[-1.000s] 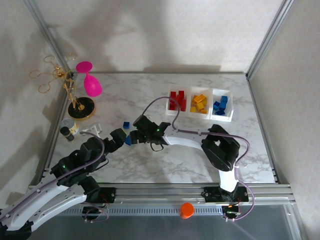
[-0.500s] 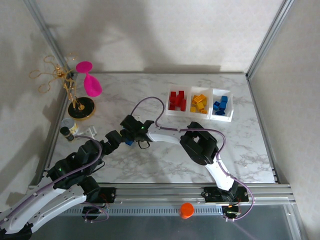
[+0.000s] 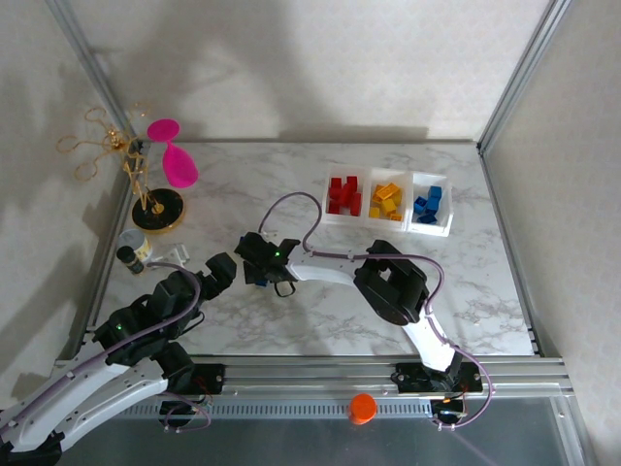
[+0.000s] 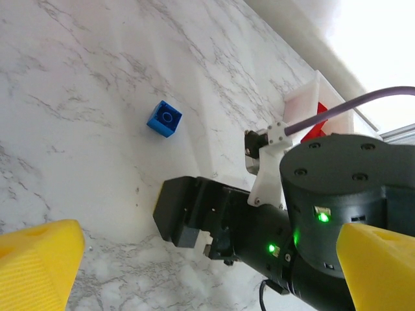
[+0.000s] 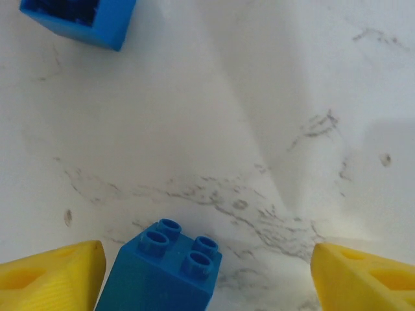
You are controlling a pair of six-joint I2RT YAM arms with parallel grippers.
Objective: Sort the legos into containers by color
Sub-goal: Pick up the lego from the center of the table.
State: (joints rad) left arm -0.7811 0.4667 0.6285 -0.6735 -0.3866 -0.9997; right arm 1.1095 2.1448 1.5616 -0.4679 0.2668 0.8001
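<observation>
Over on the left half of the white marble-patterned table [image 3: 320,320], a little in from the near edge, the two arms have their heads almost nose to nose. The right gripper [image 5: 207,275] is stretched right across from its own side and hangs low over the surface with its yellow fingertips [image 5: 52,275] spread wide. A small glossy blue plastic brick [image 5: 170,272] sits studs-up on the marble between them, close against the left-hand tip and well clear of the other. Whether it actually touches that tip I can't make out, but nothing is pinching it.

A second blue brick [image 4: 164,118] lies loose on the table just beyond, toward the far edge, apart from both claws.

The left gripper [image 3: 223,272] sits just beside the right one, on its left-edge side, looking at it. Its yellow pads [image 4: 39,262] are flung wide apart and hold nothing.

Toward the far right corner stand the three adjoining white plastic bins, in a row along the far edge. Red bricks [image 3: 343,194] are in the left one, yellow bricks [image 3: 385,201] in the middle and blue bricks [image 3: 428,204] in the right.

At the far left corner stands a pink balloon-shaped ornament [image 3: 175,160] beside a gold wire stand on a round black base [image 3: 158,209]. A small round black-capped jar [image 3: 131,254] sits by the left edge.
</observation>
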